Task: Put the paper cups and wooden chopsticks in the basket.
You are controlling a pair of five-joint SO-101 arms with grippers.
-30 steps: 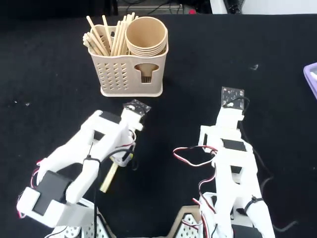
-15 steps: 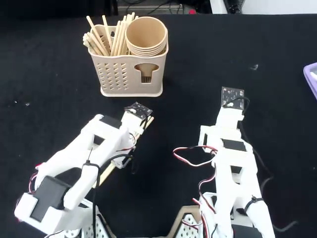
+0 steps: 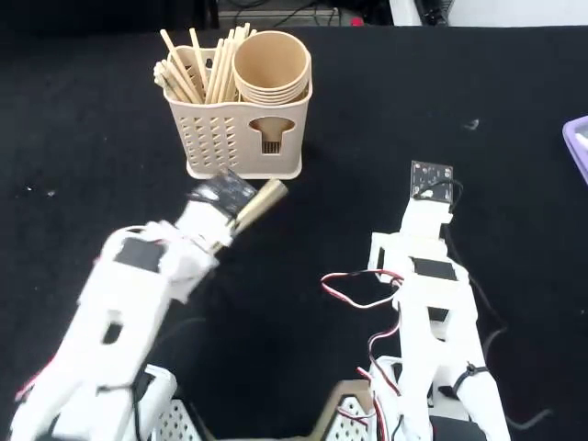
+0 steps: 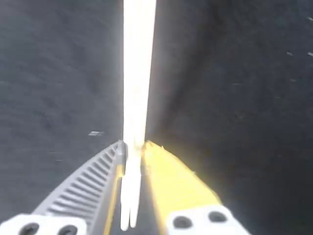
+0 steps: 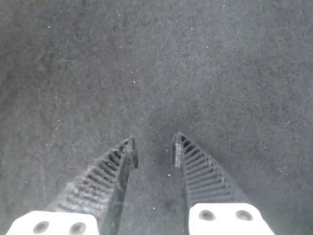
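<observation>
A beige perforated basket (image 3: 241,138) stands at the back left of the black table, holding several wooden chopsticks (image 3: 197,69) and a stack of paper cups (image 3: 271,64). My left gripper (image 3: 234,216) is shut on a pair of wooden chopsticks (image 3: 260,202), lifted just in front of the basket, their free end pointing toward its right front corner. In the left wrist view the chopsticks (image 4: 137,98) run straight out between the fingers (image 4: 166,171) of the left gripper (image 4: 133,147). My right gripper (image 5: 152,149) is open over bare cloth, nothing between its fingers; the right arm (image 3: 430,266) rests at centre right.
A purple object (image 3: 577,142) pokes in at the right edge. Loose red and black cables (image 3: 354,289) loop beside the right arm. The black cloth stretches bare right of the basket and between the arms.
The left arm rose and swung toward the basket, carrying the chopsticks up off the table; their tip now lies near the basket's front. The right arm stayed still.
</observation>
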